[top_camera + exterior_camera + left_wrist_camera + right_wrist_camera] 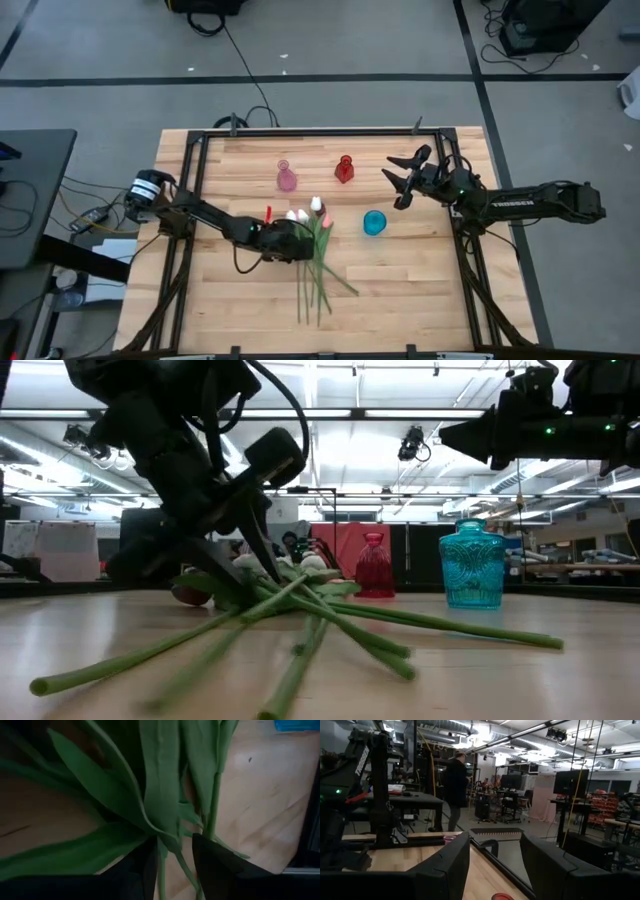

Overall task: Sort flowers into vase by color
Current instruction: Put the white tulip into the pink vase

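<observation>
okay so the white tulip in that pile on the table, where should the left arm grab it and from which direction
Grip the white tulip on its thin stem just below the head, coming straight down from above. The flowers lie flat on the table with heads bunched and stems fanning apart, so the stem probably gives the jaws clearance. The left gripper is already down among the leaves there.

Two vases (344, 169) stand behind the flowers (315, 255) and a third to their right; bare table (420, 290) lies open beyond it.

White lettering "TROSSEN" reads along the forearm of the right arm (520, 204) in the high view. Vertical white lettering, likely the same brand, runs down the left arm (364, 759) in the right wrist view, only partly legible. No other readable text.
</observation>
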`<state>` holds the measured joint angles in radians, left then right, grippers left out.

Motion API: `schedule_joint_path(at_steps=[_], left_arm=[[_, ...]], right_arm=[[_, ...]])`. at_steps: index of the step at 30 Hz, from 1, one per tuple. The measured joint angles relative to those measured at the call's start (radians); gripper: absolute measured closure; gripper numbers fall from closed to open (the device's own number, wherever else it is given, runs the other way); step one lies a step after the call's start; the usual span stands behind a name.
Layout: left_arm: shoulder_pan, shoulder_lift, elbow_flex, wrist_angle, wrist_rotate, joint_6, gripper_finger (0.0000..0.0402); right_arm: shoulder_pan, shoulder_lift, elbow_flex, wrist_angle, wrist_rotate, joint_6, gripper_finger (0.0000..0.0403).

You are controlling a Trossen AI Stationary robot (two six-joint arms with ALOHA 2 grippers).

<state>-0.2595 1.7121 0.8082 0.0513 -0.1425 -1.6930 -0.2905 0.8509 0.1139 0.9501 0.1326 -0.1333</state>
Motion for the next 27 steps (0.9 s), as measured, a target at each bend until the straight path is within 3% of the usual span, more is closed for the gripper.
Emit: schedule_joint_path(at_steps=[5, 11, 17, 22, 27], left_arm=[[0.005, 0.005, 0.000, 0.000, -0.003, 0.039, 0.0311], [0.005, -0.001, 0.000, 0.011, -0.012, 0.103, 0.0388], [0.017, -0.037, 0.000, 0.014, 0.004, 0.183, 0.0388], [0.035, -0.160, 0.000, -0.074, -0.007, 0.259, 0.0389], [0.068, -0.328, 0.000, -0.230, -0.149, 0.389, 0.0390]], right_arm=[[0.000, 0.000, 0.000, 0.000, 0.000, 0.000, 0.0216], [0.000, 0.000, 0.000, -0.001, 0.000, 0.000, 0.0216], [0.000, 0.000, 0.000, -0.015, -0.008, 0.000, 0.0216], [0.000, 0.000, 0.000, -0.018, -0.008, 0.000, 0.0216], [0.000, 0.000, 0.000, -0.015, -0.010, 0.000, 0.0216]])
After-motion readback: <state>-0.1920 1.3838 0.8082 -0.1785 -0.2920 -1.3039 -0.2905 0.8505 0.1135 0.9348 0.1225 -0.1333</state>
